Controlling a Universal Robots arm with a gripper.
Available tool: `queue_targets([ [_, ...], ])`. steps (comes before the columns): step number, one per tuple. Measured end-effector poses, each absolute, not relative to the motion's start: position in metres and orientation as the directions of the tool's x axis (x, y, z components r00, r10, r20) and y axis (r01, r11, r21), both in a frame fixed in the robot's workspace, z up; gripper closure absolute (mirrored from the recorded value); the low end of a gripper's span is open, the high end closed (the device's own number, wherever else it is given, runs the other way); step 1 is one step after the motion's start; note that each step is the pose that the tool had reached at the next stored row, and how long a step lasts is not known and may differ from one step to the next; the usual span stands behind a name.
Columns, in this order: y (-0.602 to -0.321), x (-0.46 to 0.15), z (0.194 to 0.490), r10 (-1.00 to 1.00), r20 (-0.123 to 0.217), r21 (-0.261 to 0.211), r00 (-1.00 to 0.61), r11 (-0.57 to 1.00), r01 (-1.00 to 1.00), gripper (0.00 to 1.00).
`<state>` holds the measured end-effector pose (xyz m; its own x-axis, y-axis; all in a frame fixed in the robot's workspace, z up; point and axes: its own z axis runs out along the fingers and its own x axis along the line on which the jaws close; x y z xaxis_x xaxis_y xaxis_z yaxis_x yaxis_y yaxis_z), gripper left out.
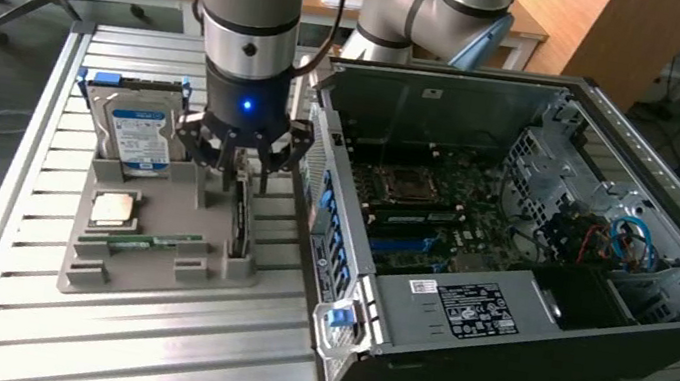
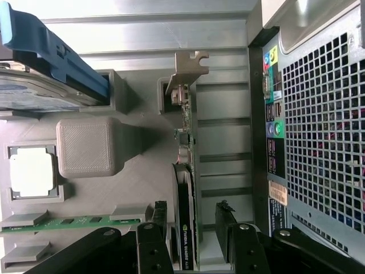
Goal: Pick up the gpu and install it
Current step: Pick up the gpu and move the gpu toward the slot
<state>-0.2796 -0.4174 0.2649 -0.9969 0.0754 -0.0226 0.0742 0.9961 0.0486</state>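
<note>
The gpu [image 1: 238, 221] is a thin dark card standing on edge in a slot of the grey holder [image 1: 139, 272], next to the open computer case [image 1: 472, 301]. In the wrist view the gpu [image 2: 185, 188] runs away from me, its silver bracket [image 2: 190, 63] at the far end. My gripper [image 1: 238, 175] hangs straight over it, open. Its black fingers [image 2: 159, 220] stand one on each side of the card's near end, with a gap between each finger and the card. The motherboard [image 1: 426, 203] lies bare inside the case.
The holder also carries a hard drive [image 1: 140, 130] with a blue-white label, a square processor [image 1: 115, 208] and a green memory stick [image 1: 157, 242]. The case's rear panel [image 2: 319, 142] stands close beside the gpu slot. A slatted metal table [image 1: 154, 355] bears everything.
</note>
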Motion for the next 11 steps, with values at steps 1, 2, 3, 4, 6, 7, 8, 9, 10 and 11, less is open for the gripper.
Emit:
queue_targets([
  [1, -0.4174, -0.2796, 0.2642, 0.075, -0.023, 0.049, -0.997, 0.996, 0.074, 0.53],
  [2, -0.4174, -0.2795, 0.2635, 0.075, -0.023, 0.049, -0.997, 0.996, 0.074, 0.53],
  [3, -0.4175, -0.2795, 0.2628, 0.075, -0.023, 0.049, -0.997, 0.996, 0.074, 0.53],
  [4, -0.4174, -0.2796, 0.2619, 0.075, -0.023, 0.048, -0.997, 0.996, 0.074, 0.53],
  [6, -0.4174, -0.2796, 0.26, 0.075, -0.022, 0.049, -0.997, 0.996, 0.074, 0.53],
  [7, -0.4174, -0.2795, 0.2591, 0.075, -0.022, 0.048, -0.997, 0.996, 0.074, 0.53],
  [8, -0.4174, -0.2796, 0.2582, 0.075, -0.022, 0.049, -0.997, 0.996, 0.074, 0.53],
  [9, -0.4174, -0.2796, 0.2571, 0.075, -0.022, 0.048, -0.997, 0.996, 0.074, 0.53],
  [10, -0.4174, -0.2796, 0.256, 0.075, -0.022, 0.048, -0.997, 0.996, 0.074, 0.53],
  [11, -0.4174, -0.2796, 0.255, 0.075, -0.022, 0.048, -0.997, 0.996, 0.074, 0.53],
])
